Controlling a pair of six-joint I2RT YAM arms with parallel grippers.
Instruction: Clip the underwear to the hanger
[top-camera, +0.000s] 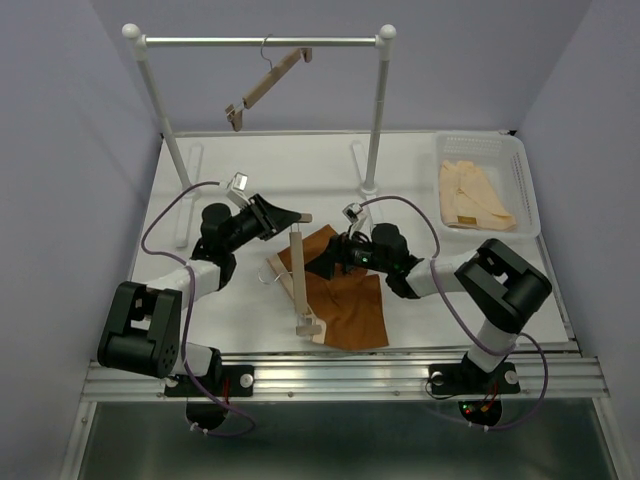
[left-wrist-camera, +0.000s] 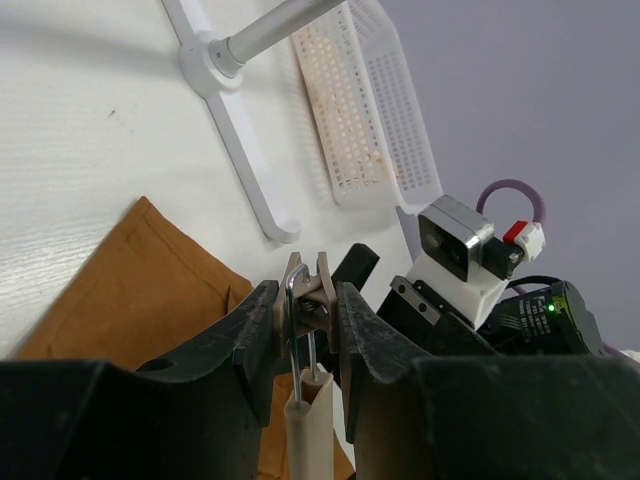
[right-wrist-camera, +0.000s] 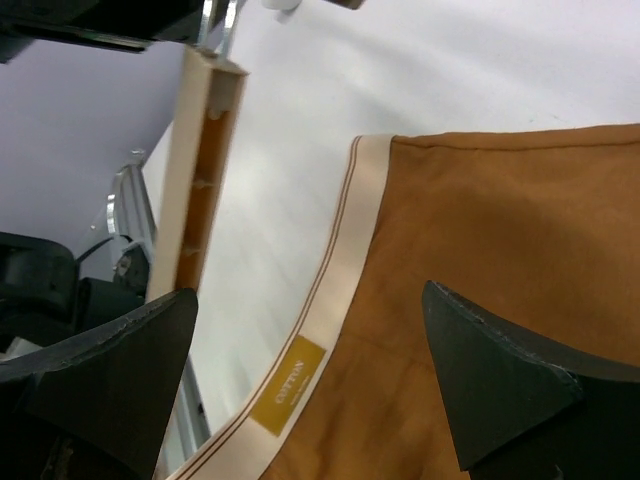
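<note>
The rust-brown underwear (top-camera: 352, 305) lies flat on the table, its pale waistband (right-wrist-camera: 340, 250) facing the hanger. The wooden hanger (top-camera: 299, 282) is held up over the underwear's left part, with one clip near the front edge. My left gripper (top-camera: 294, 216) is shut on the hanger's far clip (left-wrist-camera: 307, 296), squeezing it; the bar (left-wrist-camera: 310, 430) runs down between the fingers. My right gripper (top-camera: 323, 262) is open just above the underwear's waistband edge, and in the right wrist view (right-wrist-camera: 308, 292) it holds nothing. The hanger bar (right-wrist-camera: 195, 170) lies to its left.
A second hanger (top-camera: 266, 86) hangs tilted on the white rack's rail (top-camera: 260, 42). The rack's feet (left-wrist-camera: 240, 150) stand at the back of the table. A white basket (top-camera: 520, 170) at the back right holds a peach-cream cloth (top-camera: 472, 195).
</note>
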